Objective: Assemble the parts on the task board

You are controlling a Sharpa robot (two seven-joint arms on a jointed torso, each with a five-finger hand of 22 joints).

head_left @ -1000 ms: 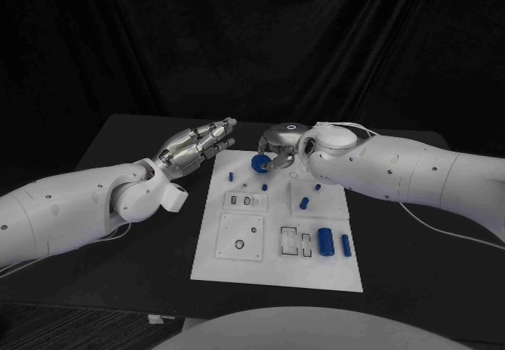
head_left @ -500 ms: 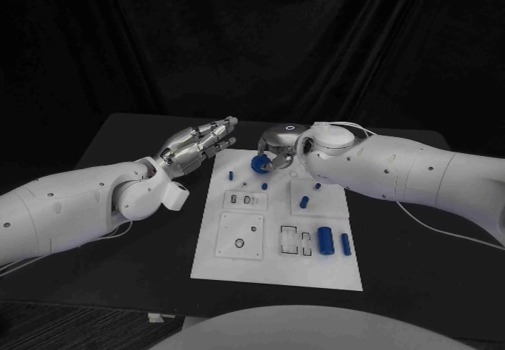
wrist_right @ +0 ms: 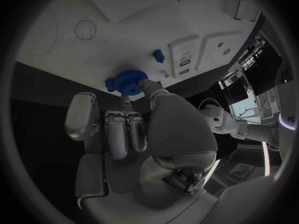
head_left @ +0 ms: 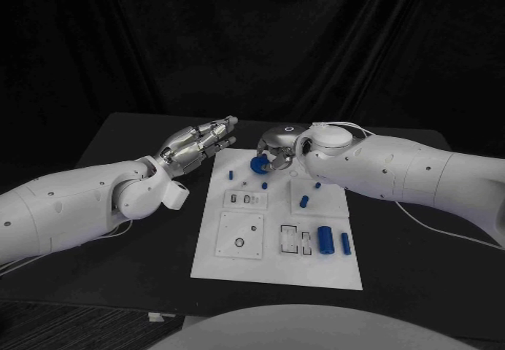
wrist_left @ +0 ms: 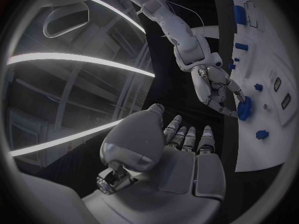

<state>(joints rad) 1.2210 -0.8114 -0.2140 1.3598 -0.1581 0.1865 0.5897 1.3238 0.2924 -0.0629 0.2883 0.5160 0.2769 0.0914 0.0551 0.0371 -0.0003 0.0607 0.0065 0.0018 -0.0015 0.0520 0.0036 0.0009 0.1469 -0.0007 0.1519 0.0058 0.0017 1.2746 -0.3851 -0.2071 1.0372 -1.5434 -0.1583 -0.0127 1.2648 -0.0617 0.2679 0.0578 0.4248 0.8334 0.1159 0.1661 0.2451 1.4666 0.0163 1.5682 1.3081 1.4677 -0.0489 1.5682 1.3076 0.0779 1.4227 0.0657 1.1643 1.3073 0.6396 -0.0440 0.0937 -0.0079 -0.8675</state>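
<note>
Black table (head_left: 126, 138): right hand (head_left: 278, 146) pinches blue gear (head_left: 257, 164), face toward board (head_left: 276, 270).

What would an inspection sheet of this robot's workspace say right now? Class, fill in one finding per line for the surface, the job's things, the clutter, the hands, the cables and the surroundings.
Surface: black table with a white task board lying in the middle.
Job's things: blue gear held at the board's far end; small blue pegs stand mid-board; two blue cylinders lie near its right edge.
Clutter: nothing seen.
Hands: right hand pinches the gear; left hand hovers beside the board's far left corner, fingers straight, holding nothing.
Cables: a thin white cable trails from the right arm across the table.
Surroundings: black curtain behind the table.
</note>
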